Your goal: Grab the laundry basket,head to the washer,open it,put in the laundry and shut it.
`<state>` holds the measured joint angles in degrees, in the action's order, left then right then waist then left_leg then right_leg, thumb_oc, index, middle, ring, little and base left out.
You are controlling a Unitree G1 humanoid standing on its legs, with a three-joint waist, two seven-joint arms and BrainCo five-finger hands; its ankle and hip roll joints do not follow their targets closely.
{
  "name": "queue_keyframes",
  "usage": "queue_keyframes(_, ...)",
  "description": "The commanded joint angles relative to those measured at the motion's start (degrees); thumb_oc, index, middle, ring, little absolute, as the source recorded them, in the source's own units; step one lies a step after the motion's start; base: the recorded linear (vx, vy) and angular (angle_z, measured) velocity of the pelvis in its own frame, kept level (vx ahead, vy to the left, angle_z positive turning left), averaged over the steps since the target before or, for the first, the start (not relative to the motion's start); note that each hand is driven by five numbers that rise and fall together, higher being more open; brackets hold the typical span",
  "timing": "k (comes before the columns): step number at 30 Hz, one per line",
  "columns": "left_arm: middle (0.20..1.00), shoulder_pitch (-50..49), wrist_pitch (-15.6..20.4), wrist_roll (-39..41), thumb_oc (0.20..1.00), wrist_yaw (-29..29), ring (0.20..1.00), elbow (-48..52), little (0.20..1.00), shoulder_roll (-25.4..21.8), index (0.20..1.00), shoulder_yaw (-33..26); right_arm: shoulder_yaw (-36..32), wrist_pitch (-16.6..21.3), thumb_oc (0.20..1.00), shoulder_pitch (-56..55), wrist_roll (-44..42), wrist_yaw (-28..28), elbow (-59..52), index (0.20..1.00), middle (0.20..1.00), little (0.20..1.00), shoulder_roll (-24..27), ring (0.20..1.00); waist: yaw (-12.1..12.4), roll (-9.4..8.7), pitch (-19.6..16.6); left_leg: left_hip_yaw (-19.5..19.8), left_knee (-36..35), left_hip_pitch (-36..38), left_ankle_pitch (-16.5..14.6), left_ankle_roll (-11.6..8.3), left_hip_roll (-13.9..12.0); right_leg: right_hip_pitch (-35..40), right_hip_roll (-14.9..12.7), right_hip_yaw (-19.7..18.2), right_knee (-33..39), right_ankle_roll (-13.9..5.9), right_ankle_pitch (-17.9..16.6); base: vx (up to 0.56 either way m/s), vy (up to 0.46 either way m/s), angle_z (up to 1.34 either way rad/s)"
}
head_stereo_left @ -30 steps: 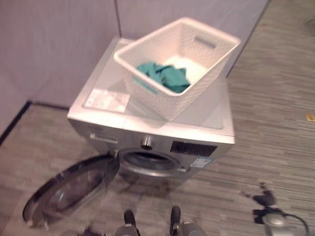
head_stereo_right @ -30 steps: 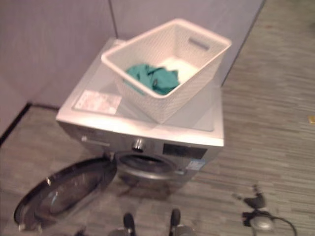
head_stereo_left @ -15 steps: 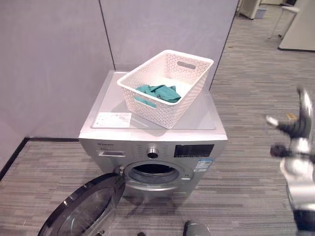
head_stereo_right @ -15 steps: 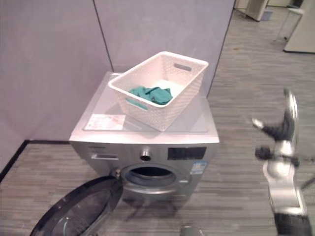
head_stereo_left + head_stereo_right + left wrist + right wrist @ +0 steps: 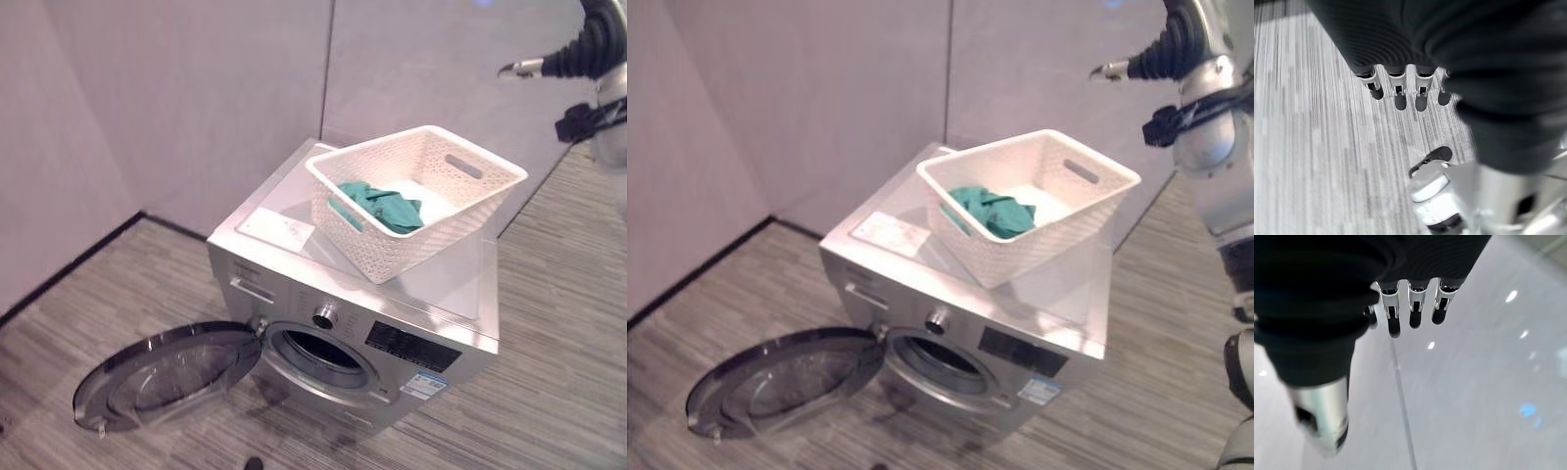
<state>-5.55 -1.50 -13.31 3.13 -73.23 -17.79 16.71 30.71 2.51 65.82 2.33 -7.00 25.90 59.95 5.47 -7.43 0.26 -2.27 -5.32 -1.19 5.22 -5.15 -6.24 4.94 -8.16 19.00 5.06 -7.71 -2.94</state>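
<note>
Basket (image 5: 416,201): sits on washer (image 5: 362,313), green laundry (image 5: 384,204) inside.
Door (image 5: 167,377): swung open.
Right hand (image 5: 1410,303): raised by the wall, fingers seemingly relaxed, holding nothing.
Left hand (image 5: 1400,85): over floor, relaxed, holding nothing.

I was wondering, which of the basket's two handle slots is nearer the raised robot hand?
The slot in the white basket's far end wall, nearest the raised right robot hand; the other slot faces the washer's label side.
</note>
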Motion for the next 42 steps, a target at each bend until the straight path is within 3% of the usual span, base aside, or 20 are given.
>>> queue_keyframes(1, 1.0, 3.4, 1.1, 2.7, 1.0, -1.6, 1.0, -3.6, 1.0, 1.2, 1.0, 1.4, 5.0, -1.0, 1.0, 6.4, -3.3, 3.8, 6.2, 1.0, 1.0, 1.0, 0.6, 1.0, 1.1, -0.28, 0.3, -0.5, 0.3, 1.6, -5.8, 2.98, 0.9, -1.2, -2.7, 2.0, -1.6, -1.63, 0.9, 0.0, -0.034, 0.17)
queue_keyframes(2, 1.0, 3.7, 0.8, 3.2, 1.0, -1.7, 1.0, -4.0, 1.0, 0.7, 1.0, 1.4, 9.4, -1.4, 1.0, 9.3, -3.4, 6.7, 9.7, 1.0, 1.0, 1.0, -0.6, 1.0, 1.7, -1.16, 0.5, -0.2, 0.3, 1.1, -5.6, 2.54, 0.5, -1.1, -2.2, 2.5, -1.5, -1.48, 1.1, 0.0, -0.027, 0.16)
queue_keyframes(4, 1.0, 3.7, 0.7, 3.4, 1.0, -1.8, 1.0, -4.1, 1.0, 0.4, 1.0, 1.3, 11.3, -1.6, 1.0, 10.3, -3.4, 7.9, 11.2, 1.0, 1.0, 1.0, -1.0, 1.0, 1.9, -1.52, 0.4, -0.1, 0.3, 0.8, -5.5, 2.38, 0.3, -1.1, -2.1, 2.7, -1.4, -1.41, 1.2, 0.01, -0.034, 0.22)
queue_keyframes(7, 1.0, 4.0, 1.0, 3.8, 1.0, -3.1, 1.0, -3.8, 1.0, -0.9, 1.0, 0.9, 19.7, -2.3, 1.0, 12.7, -2.8, 14.5, 13.9, 1.0, 1.0, 1.0, 1.0, 1.0, 2.4, -2.91, 0.8, 0.9, 0.3, -0.7, -4.9, 1.76, -0.3, -1.4, -1.7, 4.1, -1.0, -1.36, 1.2, 0.0, -0.034, 0.2)
queue_keyframes(18, 1.0, 5.1, 1.1, 4.4, 1.0, -5.6, 1.0, -2.8, 1.0, 0.6, 1.0, 2.4, 29.1, -1.6, 1.0, 8.6, -0.8, 23.6, 10.7, 1.0, 1.0, 1.0, 7.7, 1.0, 2.6, -3.86, 1.8, 1.9, 0.3, -2.9, -4.3, 1.02, -0.7, -2.2, -1.4, 5.5, -0.3, -1.19, 1.5, 0.01, -0.019, 0.1)
queue_keyframes(26, 1.0, 6.5, 1.4, 5.1, 1.0, -5.7, 1.0, -2.3, 1.0, 0.4, 1.0, 3.0, 30.8, -1.3, 1.0, 7.8, -0.5, 25.2, 10.7, 1.0, 1.0, 1.0, 7.4, 1.0, 2.9, -4.2, 3.1, 2.4, 0.3, -4.0, -3.9, 0.87, -0.9, -3.1, -1.4, 5.8, -0.4, -1.18, 1.5, 0.0, 0.0, 0.0)
queue_keyframes(42, 1.0, 12.1, 1.6, 9.8, 1.0, -2.8, 1.0, -3.4, 1.0, -1.8, 1.0, 2.8, 31.5, -2.7, 1.0, 6.6, 2.7, 23.2, 21.7, 1.0, 1.0, 1.0, 1.2, 1.0, 6.9, -5.98, 12.2, 5.7, 0.3, -12.5, -1.8, -0.4, -1.4, -8.8, -0.8, 7.7, -0.6, -1.2, 1.5, -0.01, -0.02, 0.06)
